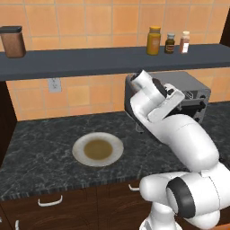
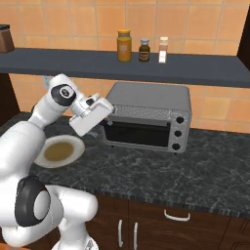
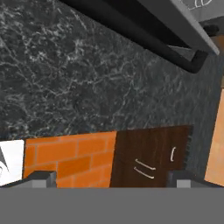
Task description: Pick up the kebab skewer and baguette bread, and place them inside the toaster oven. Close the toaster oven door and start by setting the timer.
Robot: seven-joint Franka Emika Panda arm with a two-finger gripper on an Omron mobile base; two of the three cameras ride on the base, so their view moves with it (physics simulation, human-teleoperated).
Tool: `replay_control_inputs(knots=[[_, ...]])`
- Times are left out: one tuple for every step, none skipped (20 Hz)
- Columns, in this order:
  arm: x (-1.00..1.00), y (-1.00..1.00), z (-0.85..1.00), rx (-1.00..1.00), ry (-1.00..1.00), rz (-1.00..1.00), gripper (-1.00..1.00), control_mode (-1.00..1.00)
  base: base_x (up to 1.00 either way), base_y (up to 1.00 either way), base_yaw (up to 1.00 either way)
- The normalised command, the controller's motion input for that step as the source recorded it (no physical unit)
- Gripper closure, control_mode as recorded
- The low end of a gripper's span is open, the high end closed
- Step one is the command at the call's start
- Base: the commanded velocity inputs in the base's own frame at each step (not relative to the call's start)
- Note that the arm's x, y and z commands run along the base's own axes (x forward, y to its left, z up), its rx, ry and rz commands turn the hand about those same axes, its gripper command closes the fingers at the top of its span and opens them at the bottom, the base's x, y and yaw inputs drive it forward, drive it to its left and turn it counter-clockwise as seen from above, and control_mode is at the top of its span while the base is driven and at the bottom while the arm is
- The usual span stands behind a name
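Note:
The toaster oven [image 2: 149,100] is a grey box at the back of the counter, and the arm partly hides the toaster oven [image 1: 193,92] in the left base view. Its door [image 2: 139,134] of dark glass stands partly open, its top edge tilted out from the box. My gripper [image 2: 107,109] hovers at the door's upper left corner, open with nothing between its fingers. In the hand view my gripper [image 3: 113,179] points down past the door's dark bar handle [image 3: 153,39] at the counter. The kebab skewer and the baguette bread are out of view.
A white plate [image 1: 81,155] with a brown centre lies bare on the black marble counter [image 2: 195,171], left of the oven. Three knobs [image 2: 178,133] run down the oven's right side. A shelf [image 2: 195,68] above carries jars [image 2: 124,45]. Dark cabinet drawers [image 3: 148,159] sit below.

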Motion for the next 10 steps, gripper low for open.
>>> replay_control_inputs(knots=[[0.00,-0.79,-0.45,0.16,-0.05,-0.37,-1.00,-1.00,0.00,0.00,0.00],[-0.02,-0.79,-0.32,0.17,-0.09,-0.35,-1.00,-1.00,0.00,0.00,0.00],[-0.14,-0.77,-0.31,0.19,-0.13,-0.36,-1.00,-1.00,0.00,0.00,0.00],[-0.07,-0.54,-0.34,0.18,-0.17,-0.38,-1.00,-1.00,0.00,0.00,0.00],[0.00,-0.50,-0.36,0.18,-0.17,-0.38,-1.00,-1.00,0.00,0.00,0.00],[0.00,-0.39,-0.42,0.18,-0.18,-0.40,-1.00,-1.00,0.00,0.00,0.00],[0.17,-0.48,-0.33,0.19,-0.20,-0.41,-1.00,-1.00,0.00,0.00,0.00],[0.29,-0.60,-0.26,0.18,-0.19,-0.41,-1.00,-1.00,0.00,0.00,0.00],[0.18,-0.51,-0.25,0.19,-0.19,-0.41,-1.00,-1.00,0.00,0.00,0.00],[0.00,-0.18,-0.33,0.18,-0.20,-0.40,-1.00,-1.00,0.00,0.00,0.00]])
